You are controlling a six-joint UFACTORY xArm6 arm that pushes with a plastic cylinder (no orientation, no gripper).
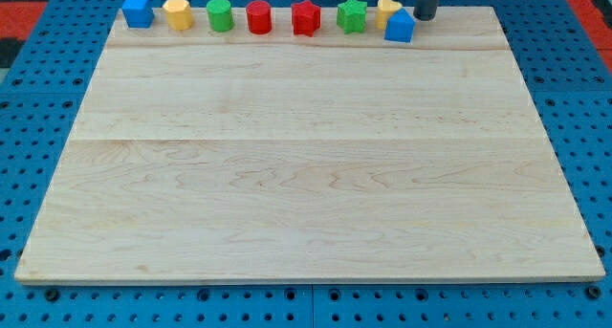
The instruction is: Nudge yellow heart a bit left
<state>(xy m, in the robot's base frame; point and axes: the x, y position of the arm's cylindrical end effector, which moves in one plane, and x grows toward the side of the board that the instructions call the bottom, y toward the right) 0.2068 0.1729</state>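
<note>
The yellow heart (384, 9) sits at the top edge of the wooden board (306, 156), towards the view's right, partly hidden behind a blue pentagon-like block (400, 27) that touches it. My tip (424, 17) is just to the right of both blocks, close to the blue one. The rod comes down from the view's top.
Along the top edge, from the view's left, stand a blue cube (138, 10), a yellow hexagon (177, 12), a green cylinder (220, 14), a red cylinder (259, 16), a red star (305, 17) and a green star (352, 15). A blue pegboard (38, 98) surrounds the board.
</note>
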